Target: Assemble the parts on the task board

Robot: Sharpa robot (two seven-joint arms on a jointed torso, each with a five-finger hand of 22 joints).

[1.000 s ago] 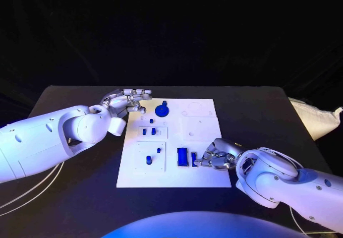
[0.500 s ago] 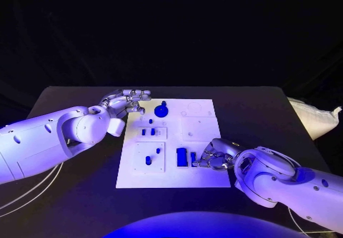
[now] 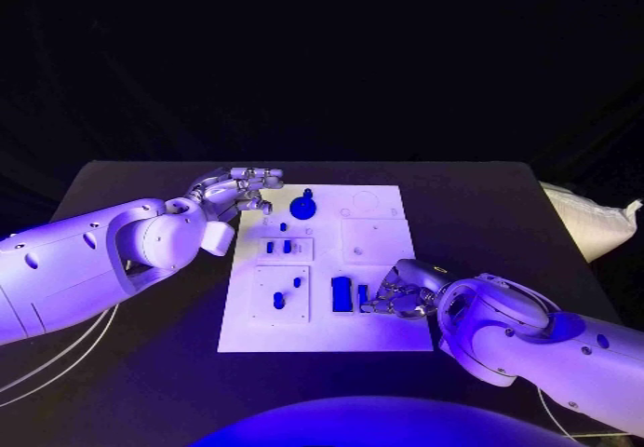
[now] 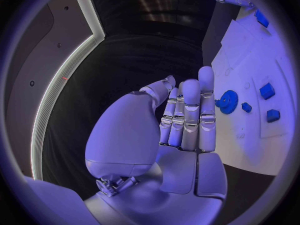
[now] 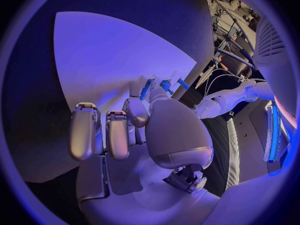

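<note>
Table (image 3: 148, 372): black, carrying a white board (image 3: 389, 331) at its middle.

Board, far end: a blue gear (image 3: 303, 208) with a knob on top. Nearer in, on the left side, a raised square holds two small blue pegs (image 3: 278, 248); the next square toward the robot holds one short peg (image 3: 279, 301) and a smaller one beside it. Near the board's centre, close to the robot's edge, stands a blue block (image 3: 342, 294) with a narrow blue strip (image 3: 362, 296) just to its right.

Left hand (image 3: 239, 191): at the board's far left corner, just beside the gear and apart from it. In the left wrist view its fingers (image 4: 190, 116) lie straight and close together, thumb alongside, nothing in them; the gear (image 4: 226, 101) sits to the right of the fingers.

Right hand (image 3: 401, 291): over the board's near right part, fingers curled down at the narrow strip. Whether they grip the strip cannot be told.
</note>
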